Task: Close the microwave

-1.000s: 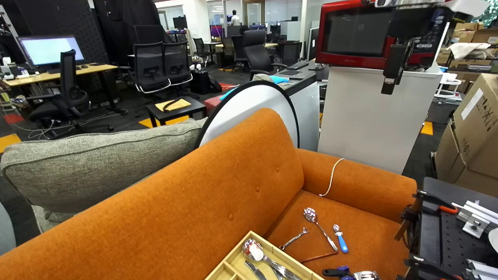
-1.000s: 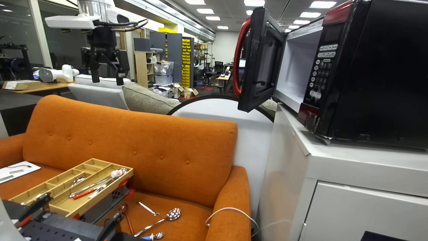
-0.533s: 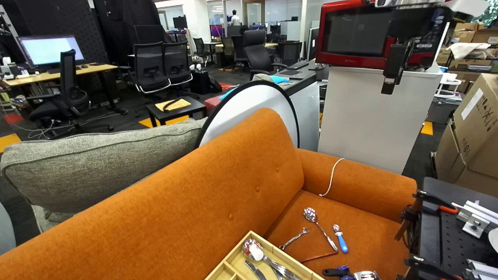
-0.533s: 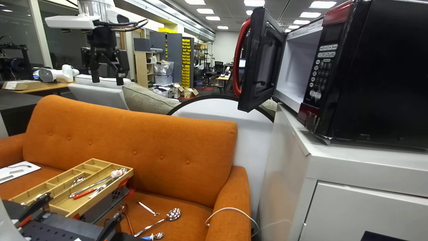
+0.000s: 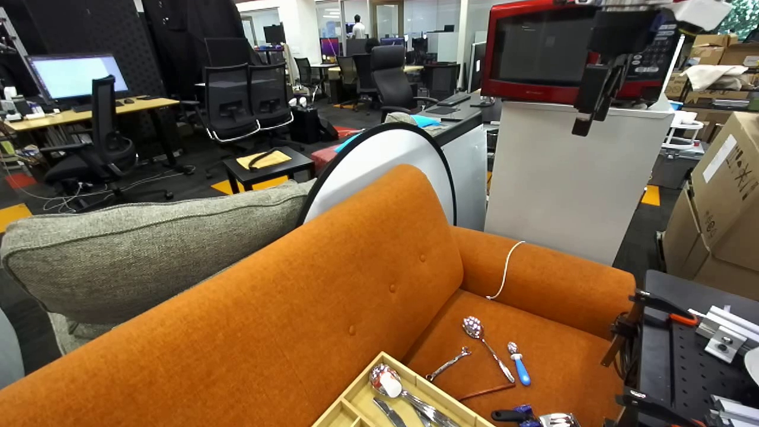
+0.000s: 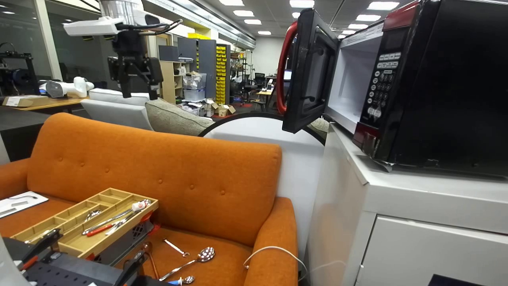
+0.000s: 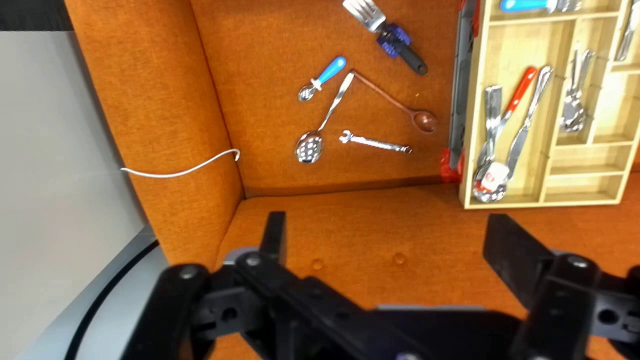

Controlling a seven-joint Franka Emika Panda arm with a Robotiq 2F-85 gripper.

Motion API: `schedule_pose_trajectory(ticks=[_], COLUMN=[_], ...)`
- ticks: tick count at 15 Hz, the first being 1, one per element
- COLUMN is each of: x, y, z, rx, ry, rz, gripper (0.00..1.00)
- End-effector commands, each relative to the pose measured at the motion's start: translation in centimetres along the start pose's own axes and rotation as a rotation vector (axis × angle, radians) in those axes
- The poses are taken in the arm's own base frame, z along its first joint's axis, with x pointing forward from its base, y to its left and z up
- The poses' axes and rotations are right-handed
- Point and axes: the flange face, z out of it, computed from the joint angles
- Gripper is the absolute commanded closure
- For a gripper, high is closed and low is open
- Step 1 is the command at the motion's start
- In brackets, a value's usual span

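Along the lower part of the wrist view, black fingers (image 7: 516, 257), released and parted wide, with nothing between; well below them, an orange sofa (image 7: 260, 100) bearing a perforated spoon (image 7: 309, 146) and a combination wrench (image 7: 376, 144). Farther out, well apart from the fingers in an exterior view, the red-and-black microwave (image 6: 456, 91), seated on the tabletop (image 6: 412, 180) of a white cabinet (image 6: 341, 222) just beside the sofa, with its door (image 6: 305, 79) swung outward and its pale cavity (image 6: 351, 75) exposed. Judged as an approach, closing not yet begun. Expected behaviour: a light, stiff door, free to turn only about its hinge, on a much heavier body; dark glass window (image 5: 539, 50) probably slippery and the most fragile part. Recommended contact: outer face beside the red arched handle (image 6: 281, 69), near the free edge, for greatest leverage, with no grasp strictly needed; alternatively, the rigid handle itself, between the fingers. Probable need at full closure: a firm final push, gentle enough not to slide the microwave across the tabletop.
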Motion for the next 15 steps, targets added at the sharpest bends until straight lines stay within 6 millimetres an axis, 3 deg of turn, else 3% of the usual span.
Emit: schedule_pose_trajectory(ticks=[1,4,5,7,10,15], x=[1.0,1.5,1.3,1.3,1.3,3.1], y=[3.2,7.0,5.9,7.2,6.9,8.6], z=[-0.1,-0.3,-0.6,-0.5,-0.5,0.4], rx=[-0.073,-0.132,-0.105,-0.117,-0.118,-0.208], ry=[0.107,0.207,0.154,0.183,0.188,0.357], rz=[0.133,0.272,0.212,0.256,0.266,0.484], gripper=[0.0,0.0,0.0,0.0,0.0,0.0])
